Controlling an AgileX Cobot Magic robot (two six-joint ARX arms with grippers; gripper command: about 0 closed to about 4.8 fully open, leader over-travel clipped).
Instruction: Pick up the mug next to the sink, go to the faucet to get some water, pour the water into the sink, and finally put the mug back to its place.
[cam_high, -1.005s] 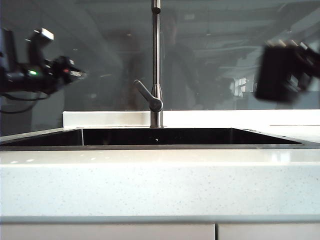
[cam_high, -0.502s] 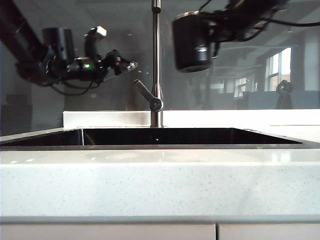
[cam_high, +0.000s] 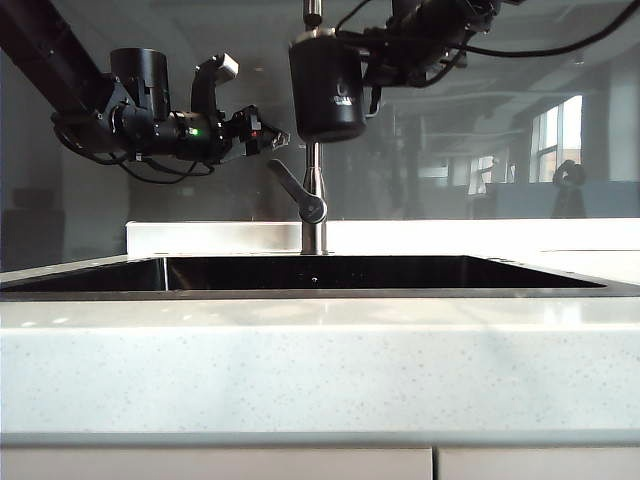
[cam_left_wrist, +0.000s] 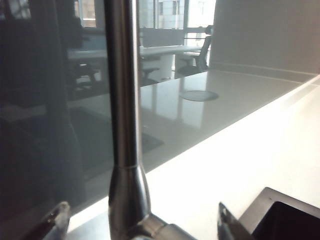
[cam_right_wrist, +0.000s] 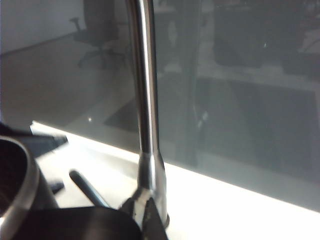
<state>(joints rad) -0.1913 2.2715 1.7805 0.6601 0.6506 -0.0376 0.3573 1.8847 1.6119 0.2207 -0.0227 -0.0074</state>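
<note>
The black mug (cam_high: 328, 90) hangs upright high over the sink (cam_high: 300, 293), right in front of the faucet (cam_high: 313, 200) pipe. My right gripper (cam_high: 385, 60) reaches in from the upper right and is shut on the mug's handle. In the right wrist view the mug's silver rim (cam_right_wrist: 22, 185) shows beside the faucet pipe (cam_right_wrist: 145, 100), with my right gripper (cam_right_wrist: 150, 220) pinched at the handle. My left gripper (cam_high: 265, 135) is open, just left of the pipe and above the lever (cam_high: 295, 190). In the left wrist view its fingertips (cam_left_wrist: 227, 225) flank the faucet pipe (cam_left_wrist: 122, 100).
A pale speckled counter (cam_high: 320, 370) fronts the sink. A white ledge (cam_high: 200, 237) and a dark glass wall stand behind the faucet. A round cap (cam_left_wrist: 198, 95) lies in the counter beyond the pipe.
The right arm has carried the mug from the far right leftward and up to the faucet pipe. The left gripper has moved right toward the lever and opened wider.
</note>
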